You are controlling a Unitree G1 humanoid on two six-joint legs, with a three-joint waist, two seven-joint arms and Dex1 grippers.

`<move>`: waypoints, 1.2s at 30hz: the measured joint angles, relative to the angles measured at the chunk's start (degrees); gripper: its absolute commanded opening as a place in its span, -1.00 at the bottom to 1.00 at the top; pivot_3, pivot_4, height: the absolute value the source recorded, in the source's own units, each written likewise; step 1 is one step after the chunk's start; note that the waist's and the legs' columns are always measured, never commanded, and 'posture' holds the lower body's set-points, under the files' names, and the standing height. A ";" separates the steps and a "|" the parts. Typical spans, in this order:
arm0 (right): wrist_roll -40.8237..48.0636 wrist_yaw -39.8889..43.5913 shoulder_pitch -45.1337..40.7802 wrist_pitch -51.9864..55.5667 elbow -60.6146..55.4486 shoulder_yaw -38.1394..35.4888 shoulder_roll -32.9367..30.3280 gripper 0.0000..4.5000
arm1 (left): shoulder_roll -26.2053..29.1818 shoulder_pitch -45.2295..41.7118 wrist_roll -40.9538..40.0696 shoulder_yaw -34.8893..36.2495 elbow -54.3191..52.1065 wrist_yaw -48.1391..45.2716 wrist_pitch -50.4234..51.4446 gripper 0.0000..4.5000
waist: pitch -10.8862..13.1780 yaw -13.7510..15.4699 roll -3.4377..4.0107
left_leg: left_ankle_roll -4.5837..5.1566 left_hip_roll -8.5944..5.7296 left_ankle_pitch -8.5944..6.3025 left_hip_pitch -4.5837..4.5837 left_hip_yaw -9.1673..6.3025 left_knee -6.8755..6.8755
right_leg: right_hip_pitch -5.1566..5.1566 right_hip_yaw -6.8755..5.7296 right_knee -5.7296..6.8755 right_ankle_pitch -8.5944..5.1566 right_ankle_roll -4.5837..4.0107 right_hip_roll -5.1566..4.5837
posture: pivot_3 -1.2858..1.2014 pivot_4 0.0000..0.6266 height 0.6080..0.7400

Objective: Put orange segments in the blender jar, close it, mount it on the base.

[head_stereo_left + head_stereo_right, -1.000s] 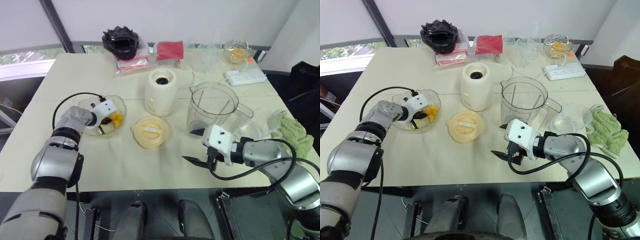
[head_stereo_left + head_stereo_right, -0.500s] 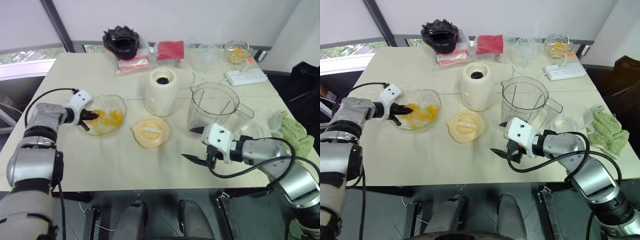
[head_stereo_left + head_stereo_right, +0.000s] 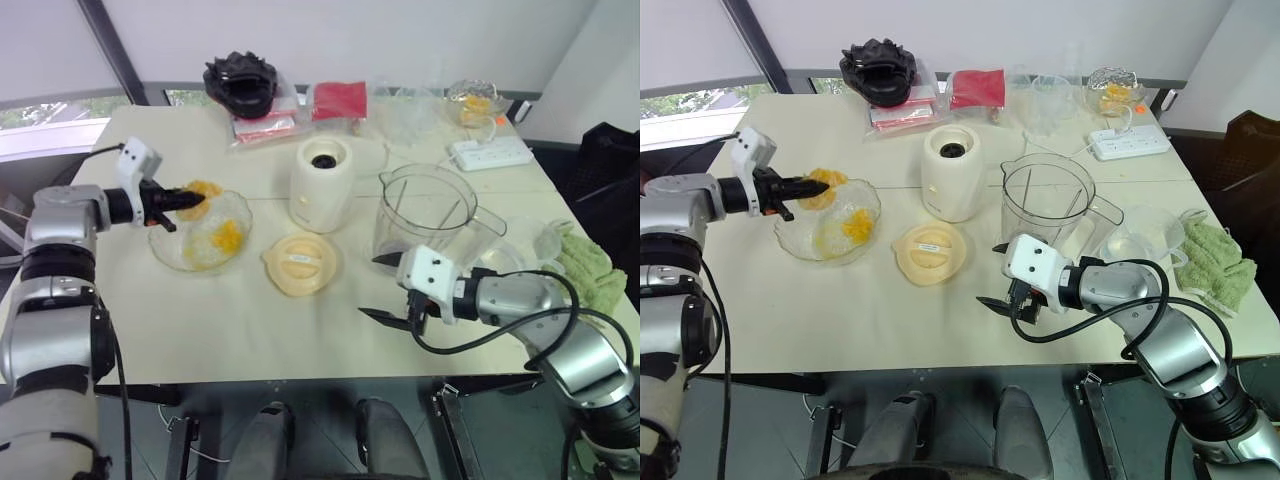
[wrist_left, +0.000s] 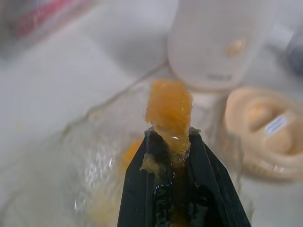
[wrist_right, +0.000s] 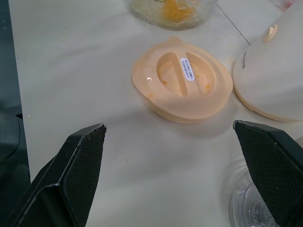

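Since the earlier frames the left hand (image 3: pixel 190 201) has been lifting out of the bowl (image 3: pixel 172 255) and is now hanging just above its far rim, pinching an orange segment (image 4: pixel 169 109) between its pressed-together fingers. More segments (image 3: pixel 227 238) are lying in the bowl, left of the base (image 3: pixel 321 184). The right hand (image 3: pixel 385 288) is hovering in the same spot with its fingers spread wide and nothing in them, just in front of the jar (image 3: pixel 424 219), which is standing open and off the base, to the base's right. The lid (image 3: pixel 298 263) is lying on the surface (image 3: pixel 200 330) in front of the base.

The loading step is under way. The next move is likely calling for the left hand to carry the segment past the base, over the jar's open mouth, and let it drop in.
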 measured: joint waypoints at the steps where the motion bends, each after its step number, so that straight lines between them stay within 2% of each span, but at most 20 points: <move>1: -0.04 0.02 -0.03 -0.04 0.03 0.00 0.01 1.00 | 0.02 0.25 -0.82 0.74 -1.84 0.42 1.32 -0.90 | 0.00 -0.02 0.00 | 0.00 0.00 0.00 0.00 0.00 0.00 | 0.00 0.00 0.00 0.00 0.00 0.00 | 0.03 -0.52 1.00; 13: -0.90 0.15 -0.22 -0.26 0.74 0.05 0.65 1.00 | 0.03 1.01 -9.03 2.89 -19.82 3.32 13.16 -0.90 | 0.00 0.09 0.00 | -0.02 0.00 0.01 0.00 0.00 0.00 | -0.01 0.01 -0.01 0.01 -0.02 0.00 | 0.03 -0.52 1.00; 20: -1.53 0.19 -0.82 -0.80 1.18 0.66 1.79 1.00 | -5.68 -11.37 -11.03 -1.32 -21.18 1.39 14.17 -0.90 | 0.02 0.39 -0.03 | -0.04 -0.03 0.02 -0.04 0.01 0.04 | 0.03 0.01 -0.08 0.01 -0.02 0.00 | 0.03 -0.52 1.00; 23: -2.06 -0.31 -0.36 -0.68 1.09 0.49 1.87 1.00 | -10.00 -17.73 -10.90 -3.23 -16.47 0.39 10.64 -0.90 | 0.01 0.30 -0.02 | -0.04 -0.02 0.02 -0.03 0.02 0.03 | 0.01 0.01 -0.06 0.01 -0.02 -0.01 | 0.03 -0.52 1.00; 28: -2.19 -2.39 1.30 0.47 -0.09 0.36 2.62 1.00 | -20.38 -27.09 -9.48 -5.12 -2.47 0.68 1.51 -0.90 | 0.02 0.25 -0.03 | -0.04 -0.05 0.02 -0.04 0.06 0.04 | 0.02 0.03 -0.09 0.01 -0.01 -0.02 | 0.03 -0.52 1.00; 31: -2.27 -3.83 2.10 1.51 -0.97 0.09 2.96 1.00 | -23.71 -28.79 -8.04 -5.87 4.24 0.42 -3.24 -0.90 | 0.03 -0.32 -0.01 | -0.03 -0.01 0.02 -0.01 0.11 -0.02 | -0.06 0.04 -0.06 0.01 -0.01 -0.01 | 0.03 -0.52 1.00; 36: -2.61 -8.09 8.75 5.83 -7.11 -1.19 3.10 1.00 | -33.30 -30.09 -5.78 -6.06 15.90 1.07 -10.55 -0.90 | 0.04 0.61 -0.04 | -0.03 -0.12 0.02 -0.15 0.04 0.07 | -0.03 0.03 -0.14 0.05 0.09 -0.06 | 0.03 -0.52 1.00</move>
